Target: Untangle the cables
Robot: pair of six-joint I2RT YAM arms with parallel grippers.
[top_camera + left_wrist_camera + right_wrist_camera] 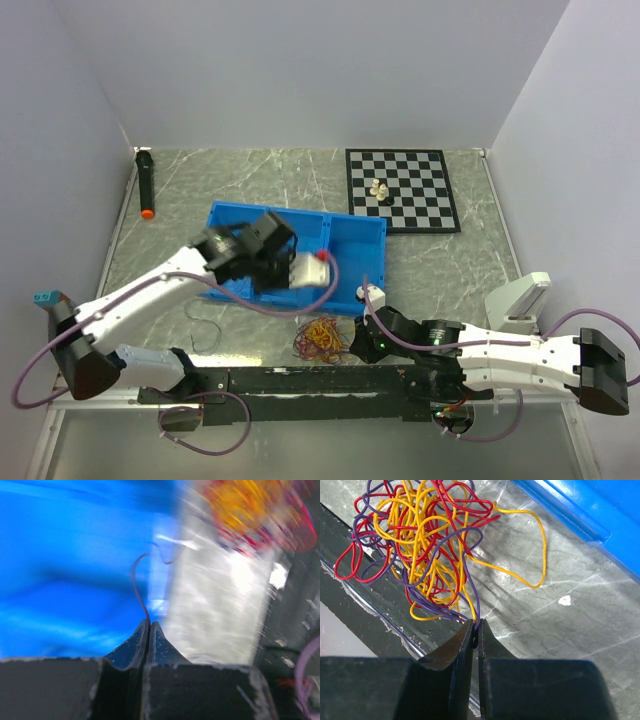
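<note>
The cables are a small tangle [318, 340] of red, yellow and purple wires lying on the marble table near its front edge. In the right wrist view the tangle [420, 540] fills the upper left. My right gripper [476, 626] is shut on purple and yellow strands at the tangle's lower edge; in the top view it [352, 340] sits just right of the tangle. My left gripper [149, 624] is shut on one thin dark red wire [136, 585] that curls up from its tips. It hovers at the blue tray's front edge [268, 280]. The tangle [250, 510] is blurred there.
A blue three-compartment tray [350, 235] holds a white object with a red tip [308, 270]. A thin black wire loop [205, 325] lies left of the tangle. A chessboard [420, 205] with pieces [379, 190] is at the back, and a black marker [146, 185] at the back left.
</note>
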